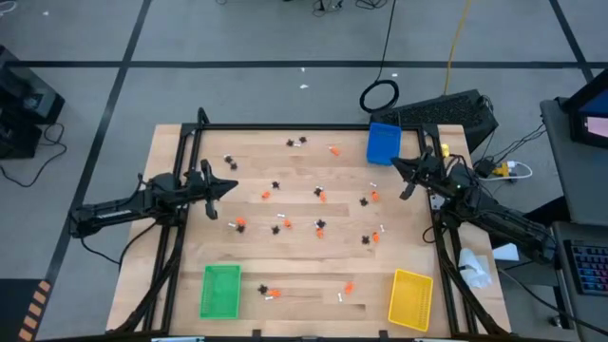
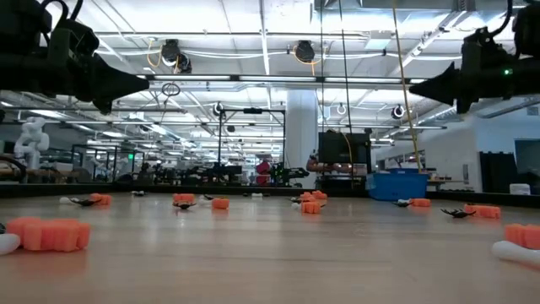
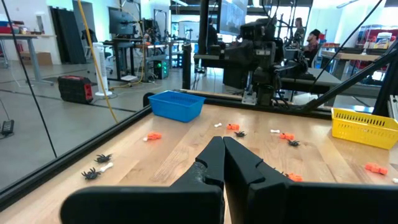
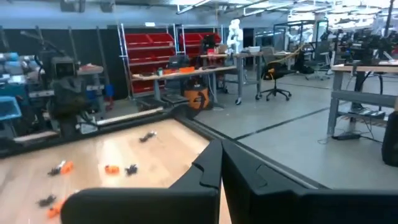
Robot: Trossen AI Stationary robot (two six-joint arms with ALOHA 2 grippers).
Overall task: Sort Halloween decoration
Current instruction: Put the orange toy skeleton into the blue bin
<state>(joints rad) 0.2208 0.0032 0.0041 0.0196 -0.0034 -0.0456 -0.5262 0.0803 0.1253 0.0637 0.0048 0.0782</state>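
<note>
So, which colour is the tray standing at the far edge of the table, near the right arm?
Blue. The tray shows best in the high view.

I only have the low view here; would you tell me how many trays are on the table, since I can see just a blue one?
Observer: Three. The blue tray is at the far edge; a green tray and a yellow tray sit at the near corners.
Operator: Thank you. Is anything in them yet?
Observer: The high view shows none; the trinkets lie scattered on the wood.
Operator: And the grippers?
Observer: The left gripper and right gripper are both shut, holding nothing.
</note>
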